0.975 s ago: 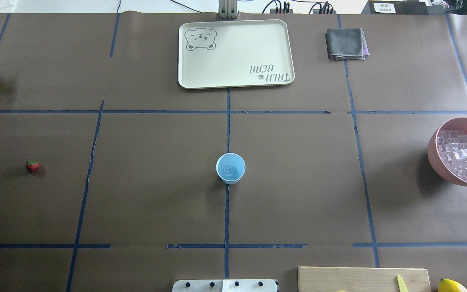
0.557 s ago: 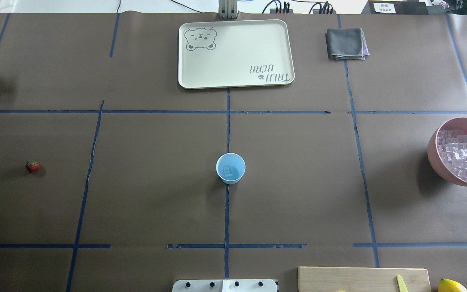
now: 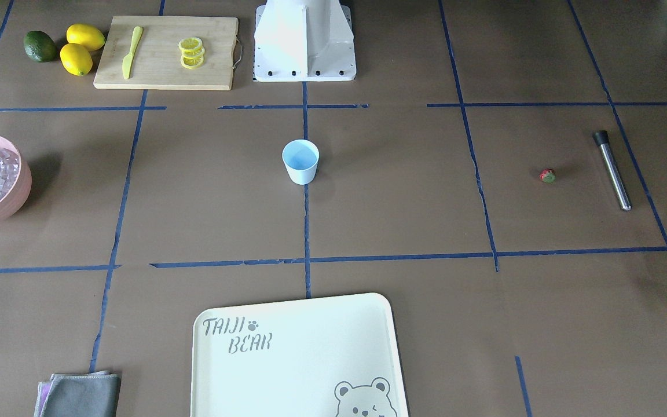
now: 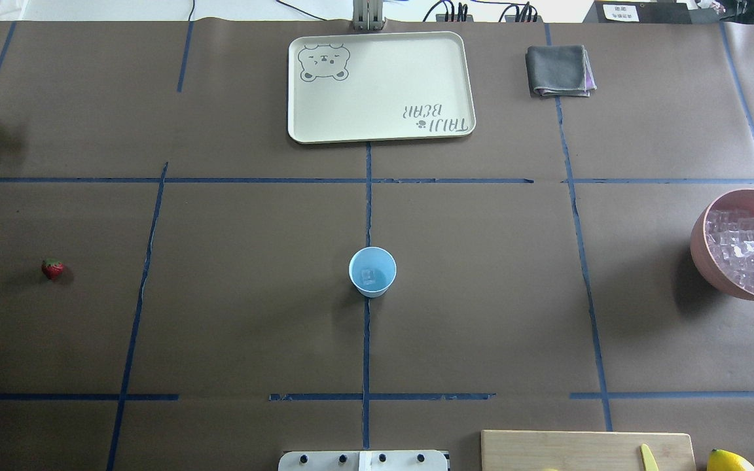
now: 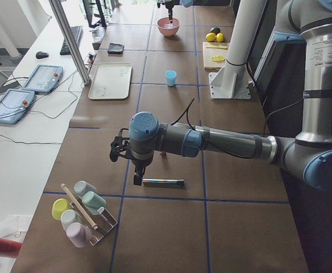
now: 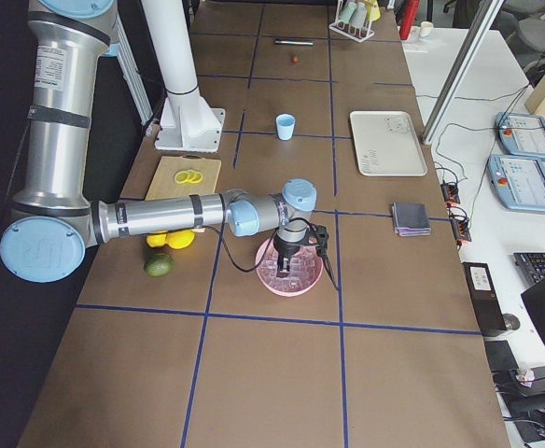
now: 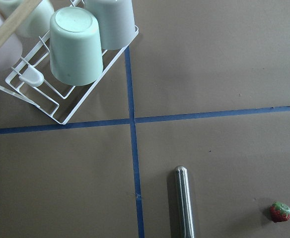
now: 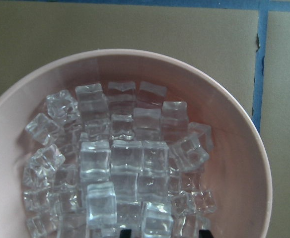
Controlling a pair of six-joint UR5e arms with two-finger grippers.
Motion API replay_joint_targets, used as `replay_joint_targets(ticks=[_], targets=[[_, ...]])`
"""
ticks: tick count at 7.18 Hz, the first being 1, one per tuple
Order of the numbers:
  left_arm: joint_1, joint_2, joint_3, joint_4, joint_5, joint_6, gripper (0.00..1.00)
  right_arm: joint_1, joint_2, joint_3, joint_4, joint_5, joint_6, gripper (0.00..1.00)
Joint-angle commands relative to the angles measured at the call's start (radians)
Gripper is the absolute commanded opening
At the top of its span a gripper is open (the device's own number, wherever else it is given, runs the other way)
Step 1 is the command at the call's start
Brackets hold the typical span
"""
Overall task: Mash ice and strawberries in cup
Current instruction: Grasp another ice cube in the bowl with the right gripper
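The light-blue cup (image 4: 372,272) stands at the table's centre with one ice cube (image 4: 368,276) inside it. A pile of ice (image 8: 120,163) fills the pink bowl (image 4: 701,248) at the right edge. My right gripper (image 8: 165,233) hangs over the bowl, its dark fingertips (image 8: 125,233) apart just above the cubes, open. The strawberry (image 4: 52,269) lies far left on the table, beside a metal rod (image 3: 612,169). My left gripper (image 5: 136,177) hovers above that rod; whether it is open or shut I cannot tell.
A cream tray (image 4: 380,85) and a folded grey cloth (image 4: 559,70) lie at the far side. A cutting board (image 3: 165,52) with lemon slices and a yellow knife, lemons (image 3: 81,49) and an avocado sit near the robot's base. A cup rack (image 7: 60,64) stands at the left end.
In the overhead view the right gripper's fingertip has shifted slightly toward the robot's side over the ice bowl. Cup, strawberry and rod have stayed put.
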Motion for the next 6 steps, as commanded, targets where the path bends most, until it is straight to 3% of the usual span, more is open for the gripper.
replay_joint_targets(ticks=[1, 6], targets=[[0.000, -0.001, -0.001, 0.000, 0.001, 0.000, 1.00, -0.011, 0.004, -0.017, 0.000, -0.005, 0.000, 0.55], [0.000, -0.001, -0.001, 0.000, 0.000, 0.000, 1.00, -0.024, 0.009, -0.031, 0.002, -0.007, 0.002, 0.54]])
